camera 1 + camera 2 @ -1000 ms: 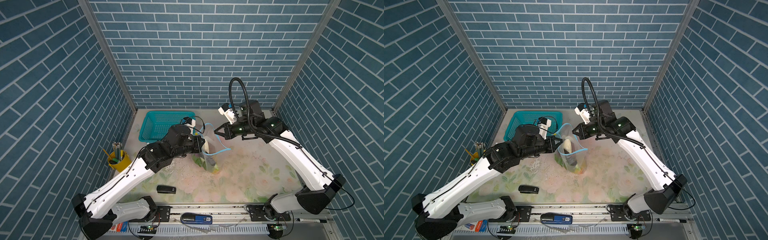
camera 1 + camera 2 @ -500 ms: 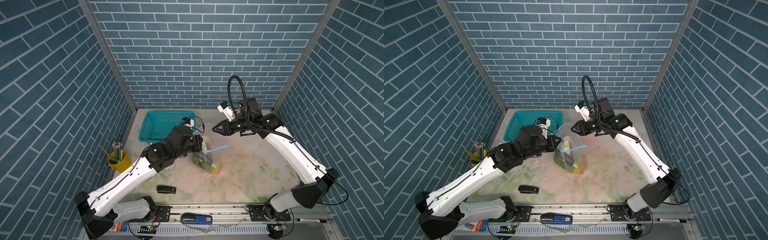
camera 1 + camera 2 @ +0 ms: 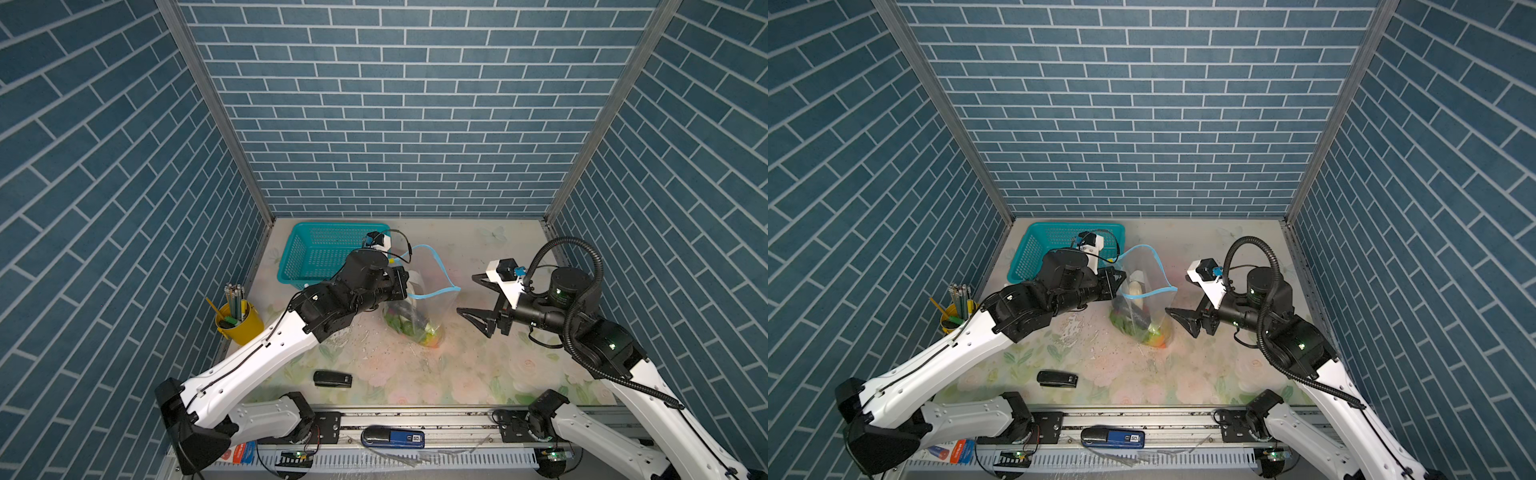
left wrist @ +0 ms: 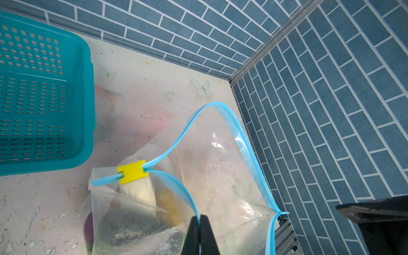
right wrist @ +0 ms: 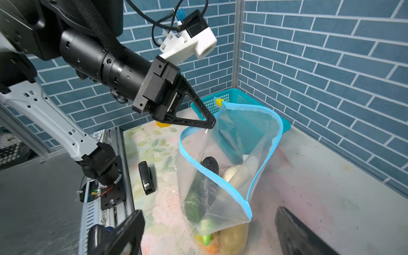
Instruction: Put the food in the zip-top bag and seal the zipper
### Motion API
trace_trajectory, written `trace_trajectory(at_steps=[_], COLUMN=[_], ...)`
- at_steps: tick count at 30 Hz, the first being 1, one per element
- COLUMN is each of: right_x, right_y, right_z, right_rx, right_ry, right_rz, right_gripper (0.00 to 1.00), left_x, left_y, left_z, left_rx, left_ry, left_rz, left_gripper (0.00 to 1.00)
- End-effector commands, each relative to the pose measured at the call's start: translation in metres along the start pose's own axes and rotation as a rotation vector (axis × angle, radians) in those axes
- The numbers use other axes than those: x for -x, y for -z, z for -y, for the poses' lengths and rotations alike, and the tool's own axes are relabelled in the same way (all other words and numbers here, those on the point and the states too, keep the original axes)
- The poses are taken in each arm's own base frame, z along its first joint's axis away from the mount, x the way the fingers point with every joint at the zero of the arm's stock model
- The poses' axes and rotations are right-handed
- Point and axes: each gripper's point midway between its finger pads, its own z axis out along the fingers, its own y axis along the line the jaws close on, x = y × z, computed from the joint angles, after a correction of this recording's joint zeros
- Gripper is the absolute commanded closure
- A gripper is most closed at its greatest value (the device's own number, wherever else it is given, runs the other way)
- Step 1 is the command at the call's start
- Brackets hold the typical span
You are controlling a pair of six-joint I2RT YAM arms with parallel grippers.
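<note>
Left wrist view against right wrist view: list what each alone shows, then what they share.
Left wrist only: the butterfly print. Right wrist only: the stapler and the left arm. Both: the bag, its open zipper and yellow slider, the basket, the food inside, and the left gripper shut on the bag's rim.

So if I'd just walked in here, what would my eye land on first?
Probably the clear zip-top bag standing mid-table, its blue zipper gaping and colourful toy food piled at the bottom. The left jaws are pinched shut on its rim, holding it up, while the right jaws stand wide open just beside it. At the back left sits a bright teal basket.
</note>
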Motion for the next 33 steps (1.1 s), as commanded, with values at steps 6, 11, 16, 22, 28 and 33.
trace_trajectory(at_steps=[6,11,16,22,28,33], right_x=[-0.026,-0.026,-0.023,-0.019,-0.015,-0.017], right_y=[-0.035,-0.043,-0.043,-0.041,-0.039,-0.039], right_z=[0.021,0.026,0.02,0.017,0.023,0.027], right_rx=[-0.024,-0.015,0.022,0.028,0.006,0.027], right_ry=[0.08,0.084,0.082,0.088,0.131,0.212], right_rz=[-0.02,-0.034,-0.028,-0.016,-0.035,-0.074], right_gripper=[0.17,0.29,0.58,1.0,1.0,1.0], left_x=[0.007,0.006,0.006,0.006,0.006,0.0], left_y=[0.003,0.003,0.004,0.006,0.016,0.037], left_z=[0.005,0.004,0.003,0.0,-0.006,-0.026], left_rx=[-0.026,-0.029,-0.029,-0.021,-0.023,-0.121], left_ry=[-0.006,-0.005,-0.008,-0.027,-0.209,-0.404], left_rz=[0.027,0.028,0.035,0.044,0.06,0.088], left_gripper=[1.0,1.0,1.0,1.0,0.47,0.13])
